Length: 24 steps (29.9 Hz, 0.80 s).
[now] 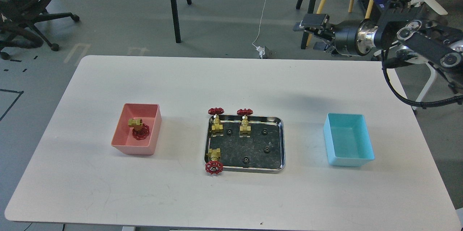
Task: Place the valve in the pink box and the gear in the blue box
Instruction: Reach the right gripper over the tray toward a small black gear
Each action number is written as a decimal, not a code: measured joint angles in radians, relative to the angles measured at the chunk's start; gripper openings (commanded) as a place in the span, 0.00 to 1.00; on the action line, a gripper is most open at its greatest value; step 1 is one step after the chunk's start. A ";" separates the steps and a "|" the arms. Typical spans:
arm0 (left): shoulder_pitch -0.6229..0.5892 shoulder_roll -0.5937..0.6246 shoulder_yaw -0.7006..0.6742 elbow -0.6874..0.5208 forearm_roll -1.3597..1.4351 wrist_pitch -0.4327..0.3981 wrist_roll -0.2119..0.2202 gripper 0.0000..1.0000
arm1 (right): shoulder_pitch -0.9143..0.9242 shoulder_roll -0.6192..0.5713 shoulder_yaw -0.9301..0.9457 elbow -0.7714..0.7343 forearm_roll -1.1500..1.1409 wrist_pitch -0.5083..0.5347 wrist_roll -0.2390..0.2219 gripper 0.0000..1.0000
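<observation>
Pink box [124, 144] near the tabletop's left edge already holds one valve [138, 128], while gears [267, 149] wait in the central steel tray [280, 144] and the blue box [332, 151] sits unfilled at right, so the right gripper [307, 33] hovers spread and unladen beyond the far right corner

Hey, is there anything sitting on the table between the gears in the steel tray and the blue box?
Nothing visible. The gears lie in the steel tray, and only bare table separates the tray from the blue box, which looks empty. The right gripper hangs beyond the table's far edge.
</observation>
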 measured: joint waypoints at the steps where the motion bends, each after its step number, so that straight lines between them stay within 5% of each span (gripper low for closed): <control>1: -0.021 0.000 0.003 0.010 -0.014 -0.001 0.000 1.00 | 0.001 0.005 -0.011 0.021 -0.036 0.000 0.000 0.99; 10: -0.156 -0.053 0.013 0.153 -0.055 -0.004 0.000 1.00 | 0.011 0.037 -0.139 0.250 -0.391 0.000 0.011 0.99; 24: -0.265 -0.078 0.013 0.277 -0.056 -0.004 0.001 1.00 | -0.027 0.219 -0.312 0.264 -0.551 0.000 0.029 0.99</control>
